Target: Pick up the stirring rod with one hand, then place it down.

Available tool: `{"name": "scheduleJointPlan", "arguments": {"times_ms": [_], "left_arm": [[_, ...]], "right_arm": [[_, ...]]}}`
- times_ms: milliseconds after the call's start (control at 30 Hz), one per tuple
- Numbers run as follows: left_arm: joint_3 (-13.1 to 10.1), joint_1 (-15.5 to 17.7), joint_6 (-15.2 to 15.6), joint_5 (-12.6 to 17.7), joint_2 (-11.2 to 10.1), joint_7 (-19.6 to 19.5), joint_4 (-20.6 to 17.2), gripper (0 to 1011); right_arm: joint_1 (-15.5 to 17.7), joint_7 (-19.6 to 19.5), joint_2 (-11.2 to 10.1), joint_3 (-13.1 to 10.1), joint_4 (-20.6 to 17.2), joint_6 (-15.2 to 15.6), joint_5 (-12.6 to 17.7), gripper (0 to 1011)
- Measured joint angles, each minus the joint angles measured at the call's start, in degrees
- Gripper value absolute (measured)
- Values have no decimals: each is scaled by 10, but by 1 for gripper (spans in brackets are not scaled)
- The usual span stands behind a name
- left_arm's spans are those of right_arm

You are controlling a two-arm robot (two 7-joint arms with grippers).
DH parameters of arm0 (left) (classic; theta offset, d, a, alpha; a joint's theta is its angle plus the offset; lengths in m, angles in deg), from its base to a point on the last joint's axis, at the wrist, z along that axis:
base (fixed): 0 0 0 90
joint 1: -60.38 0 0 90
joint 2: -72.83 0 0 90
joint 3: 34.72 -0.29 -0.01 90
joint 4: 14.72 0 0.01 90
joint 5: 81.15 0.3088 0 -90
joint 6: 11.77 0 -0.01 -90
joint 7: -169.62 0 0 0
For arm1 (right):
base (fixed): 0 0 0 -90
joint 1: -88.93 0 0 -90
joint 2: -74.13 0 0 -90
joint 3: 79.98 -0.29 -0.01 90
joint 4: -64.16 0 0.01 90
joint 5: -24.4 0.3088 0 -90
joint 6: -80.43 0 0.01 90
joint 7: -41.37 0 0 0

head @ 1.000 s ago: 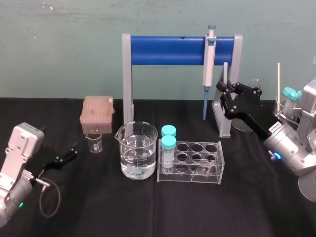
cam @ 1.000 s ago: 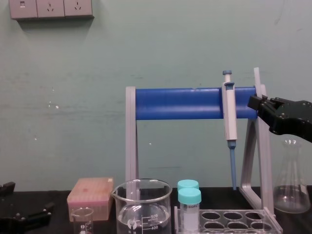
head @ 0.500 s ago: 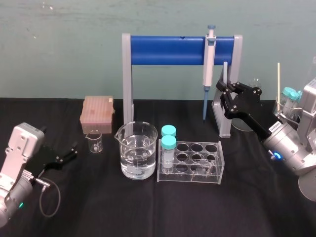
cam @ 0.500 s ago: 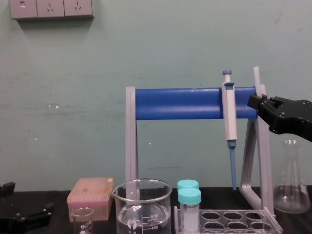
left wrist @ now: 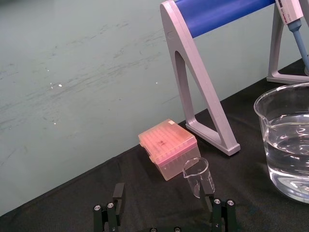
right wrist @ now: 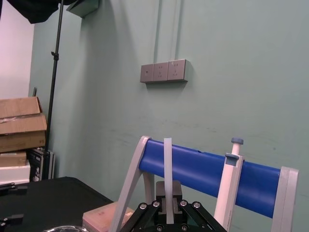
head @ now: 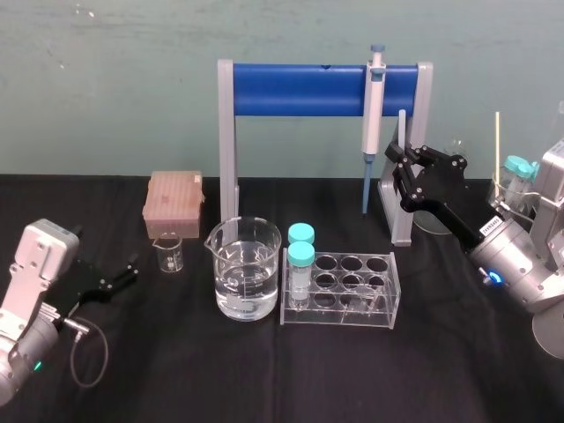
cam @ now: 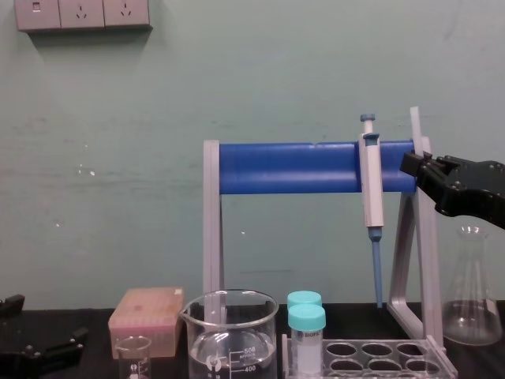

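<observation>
Grasp stage done, placement pending: right gripper, right of centre in the head view, has fingers clamped on the upright stirring rod, apparently clear of the bench; left gripper parked lower left, fingers apart.

The head camera is gazing down toward twelve o'clock; the chest one is sitting lower, looking level. Both are sharing the blue rack, which the wrist cameras are eyeing closer.
</observation>
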Motion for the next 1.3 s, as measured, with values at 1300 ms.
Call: {"name": "scheduleJointPlan", "arguments": {"times_ms": [1300], "left_arm": [[0, 0, 0, 0, 0, 0, 0, 1000]], "right_arm": [[0, 0, 0, 0, 0, 0, 0, 68]]}}
